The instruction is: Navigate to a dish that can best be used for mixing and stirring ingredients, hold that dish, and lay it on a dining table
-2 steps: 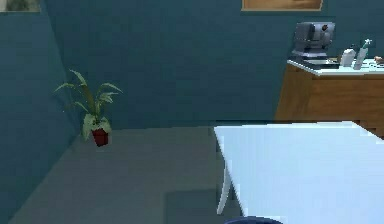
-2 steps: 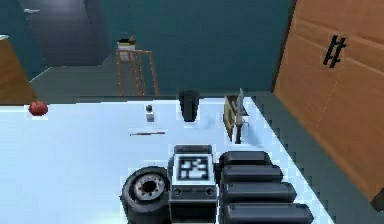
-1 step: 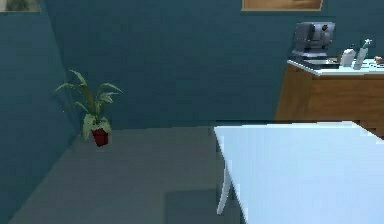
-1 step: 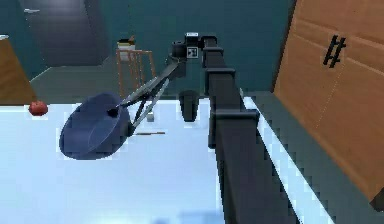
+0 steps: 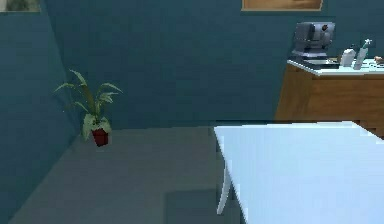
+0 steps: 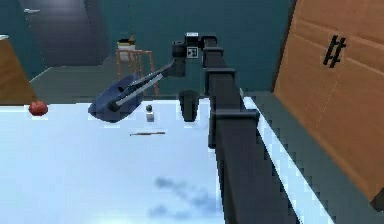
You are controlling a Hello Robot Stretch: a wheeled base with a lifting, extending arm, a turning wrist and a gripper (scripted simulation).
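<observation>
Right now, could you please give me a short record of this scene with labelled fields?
Table: white tabletop, running alongside the arm
Fingers: the fingers reach over the table's far part
Held: dark blue bowl, tilted, hanging at the fingers' end
On the table: red round thing, small shaker, dark cup, thin stick
Ahead: potted plant on the floor; wooden counter with a coffee machine
</observation>
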